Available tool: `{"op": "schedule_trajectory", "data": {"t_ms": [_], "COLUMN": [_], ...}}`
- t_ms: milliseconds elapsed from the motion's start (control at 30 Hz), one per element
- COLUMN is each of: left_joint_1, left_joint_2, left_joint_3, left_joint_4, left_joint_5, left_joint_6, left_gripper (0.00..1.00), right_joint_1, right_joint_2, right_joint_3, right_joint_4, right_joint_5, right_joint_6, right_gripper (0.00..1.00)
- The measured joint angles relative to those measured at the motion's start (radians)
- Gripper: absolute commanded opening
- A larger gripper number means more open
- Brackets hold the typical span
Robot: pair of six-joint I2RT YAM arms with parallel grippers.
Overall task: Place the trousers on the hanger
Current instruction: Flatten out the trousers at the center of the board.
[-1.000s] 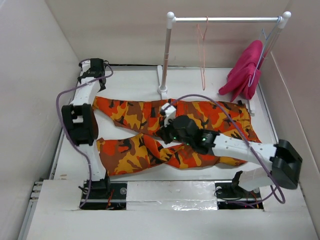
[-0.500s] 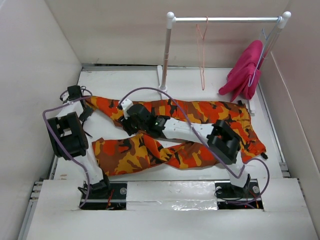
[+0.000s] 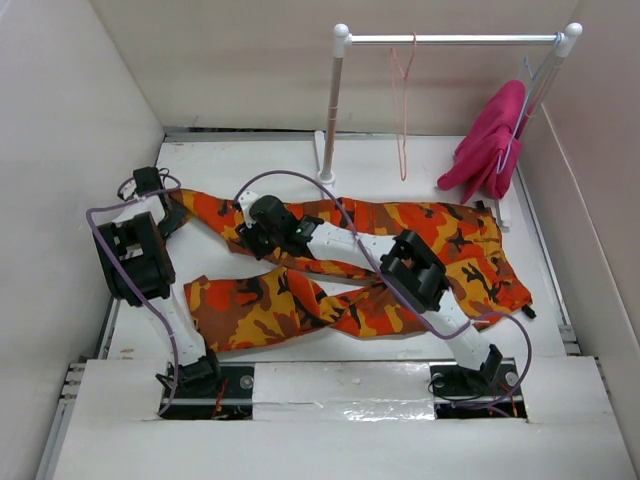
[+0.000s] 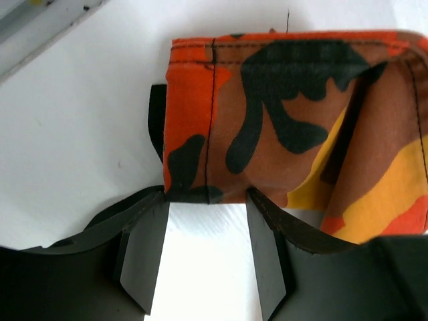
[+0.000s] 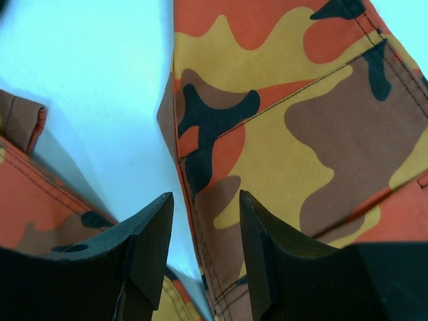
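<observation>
- The trousers lay flat on the tabletop, waist toward 3 o'clock and both legs running out toward 9 o'clock
- The hanger hung on the white rail at about 1 o'clock, well apart from the cloth and untouched
- The left end effector was spread, its fingertips at the hem of the upper leg's cuff and pinching nothing
- The right end effector was spread too, poised over the seamed edge of the same leg, nearer the middle of the tabletop
- Step in hand, as I judged it: reaching for a first hold on one leg; nothing had been lifted yet
- The next move would call for each end effector to get a finger under the cloth edge and close, and then for both to raise the leg together toward the hanger
- A second before, the left end effector had sat at the far corner at 11 o'clock, and it had since come back to the cuff; the right end effector had crossed from the crotch area toward 9 o'clock, its arm stretching out over the trousers
</observation>
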Motion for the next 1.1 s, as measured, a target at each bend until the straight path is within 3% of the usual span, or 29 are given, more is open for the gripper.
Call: {"op": "schedule_trajectory", "data": {"t_ms": [333, 367, 433, 467, 500, 533, 800, 1100], "left_joint_1": [0.000, 0.000, 0.000, 0.000, 0.000, 0.000, 0.000, 0.002], "left_joint_2": [0.048, 0.049, 0.052, 0.054, 0.057, 0.060, 0.060, -0.032], "left_joint_3": [0.049, 0.049, 0.049, 0.049, 0.049, 0.049, 0.087, 0.300], "left_joint_4": [0.048, 0.053, 0.066, 0.071, 0.076, 0.081, 0.053, -0.124], "left_joint_5": [-0.005, -0.005, -0.008, -0.008, -0.007, -0.003, -0.001, -0.037], "left_joint_6": [-0.021, -0.021, -0.021, -0.022, -0.026, -0.027, 0.027, 0.135], "left_gripper": [0.47, 0.46, 0.37, 0.16, 0.03, 0.00, 0.00, 0.00], "right_joint_1": [-0.001, -0.001, -0.001, -0.002, -0.002, -0.002, -0.007, -0.027], "right_joint_2": [0.095, 0.100, 0.112, 0.117, 0.120, 0.120, 0.105, -0.112], "right_joint_3": [0.082, 0.087, 0.097, 0.101, 0.101, 0.101, 0.077, -0.116], "right_joint_4": [-0.030, -0.034, -0.034, -0.034, -0.034, -0.036, -0.030, -0.016], "right_joint_5": [-0.053, -0.056, -0.060, -0.060, -0.061, -0.062, -0.061, -0.061], "right_joint_6": [-0.006, -0.006, -0.005, -0.003, -0.002, 0.001, 0.004, -0.019], "right_gripper": [0.45, 0.36, 0.23, 0.13, 0.11, 0.07, 0.02, 0.00]}}
